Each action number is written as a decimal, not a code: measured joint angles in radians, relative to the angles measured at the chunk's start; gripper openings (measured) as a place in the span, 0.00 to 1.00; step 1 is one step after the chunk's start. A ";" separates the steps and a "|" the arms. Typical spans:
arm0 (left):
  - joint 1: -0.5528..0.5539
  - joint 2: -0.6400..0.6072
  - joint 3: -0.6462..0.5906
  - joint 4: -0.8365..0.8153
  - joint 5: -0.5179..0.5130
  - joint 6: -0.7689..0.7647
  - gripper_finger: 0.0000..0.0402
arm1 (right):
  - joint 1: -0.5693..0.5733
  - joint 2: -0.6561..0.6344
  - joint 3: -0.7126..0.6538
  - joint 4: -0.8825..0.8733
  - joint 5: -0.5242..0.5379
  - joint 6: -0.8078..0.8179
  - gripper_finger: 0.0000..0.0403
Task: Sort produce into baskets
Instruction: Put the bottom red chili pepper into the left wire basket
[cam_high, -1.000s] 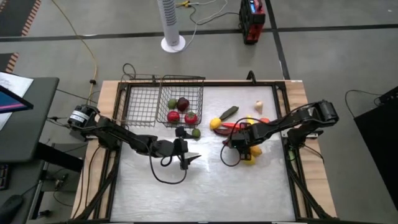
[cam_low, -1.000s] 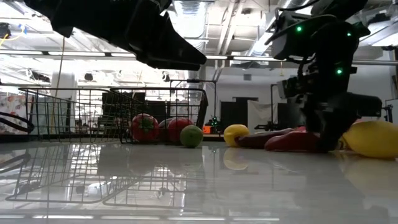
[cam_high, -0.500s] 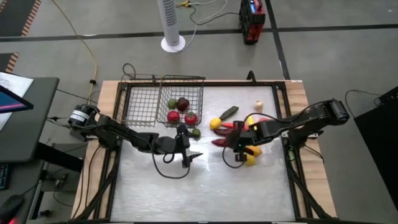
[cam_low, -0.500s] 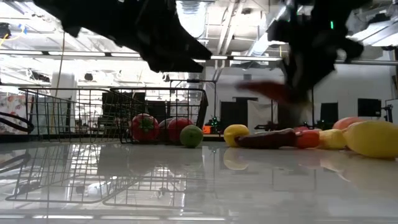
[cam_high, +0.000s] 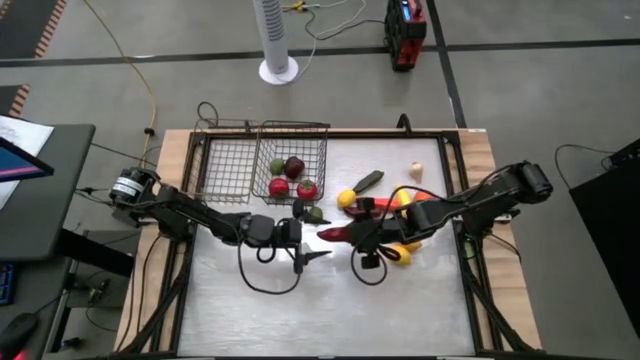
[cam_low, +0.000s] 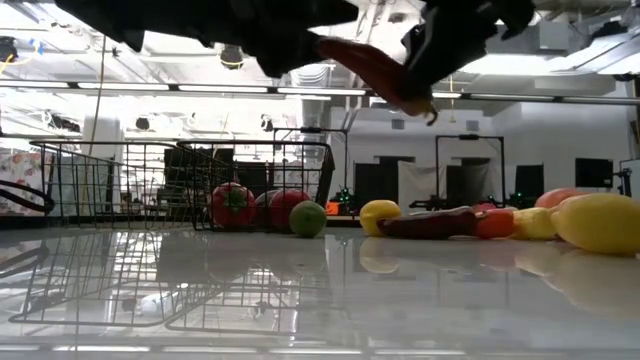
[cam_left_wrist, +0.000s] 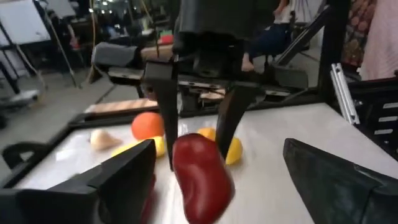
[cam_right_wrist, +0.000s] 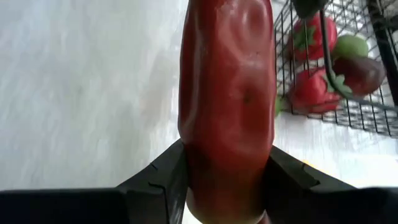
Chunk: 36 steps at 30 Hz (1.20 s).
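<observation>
Above the middle of the surface (cam_high: 400, 300), the right tool (cam_high: 352, 234), clamped on the long red pepper (cam_high: 335, 234), should hold level until the left tool (cam_high: 305, 240), its fingers apart, closes squarely around it.

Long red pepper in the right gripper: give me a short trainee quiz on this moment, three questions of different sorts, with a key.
1. True or false: the right gripper holds the long red pepper off the table.
2. The left gripper is: A) shut on a green fruit, B) open, holding nothing, C) out of view.
3. Fill in: the red, dark red and green produce already sorted lies in the ___ of the two baskets.

Key:
1. True; the low view shows the pepper in the air, and the right wrist view shows it clamped between the fingers.
2. B; its fingers stand spread, facing the pepper.
3. Deeper basket; the shallower basket is bare.
</observation>
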 joint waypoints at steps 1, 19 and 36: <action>0.000 0.000 0.000 0.004 -0.010 0.008 0.83 | 0.000 0.000 0.005 0.002 0.000 -0.002 0.47; 0.000 0.000 0.000 0.009 -0.052 0.065 0.49 | 0.005 -0.004 0.035 0.044 0.004 -0.012 0.47; 0.000 0.000 0.000 0.018 -0.080 0.050 0.39 | 0.001 -0.004 0.035 0.043 0.000 0.025 0.58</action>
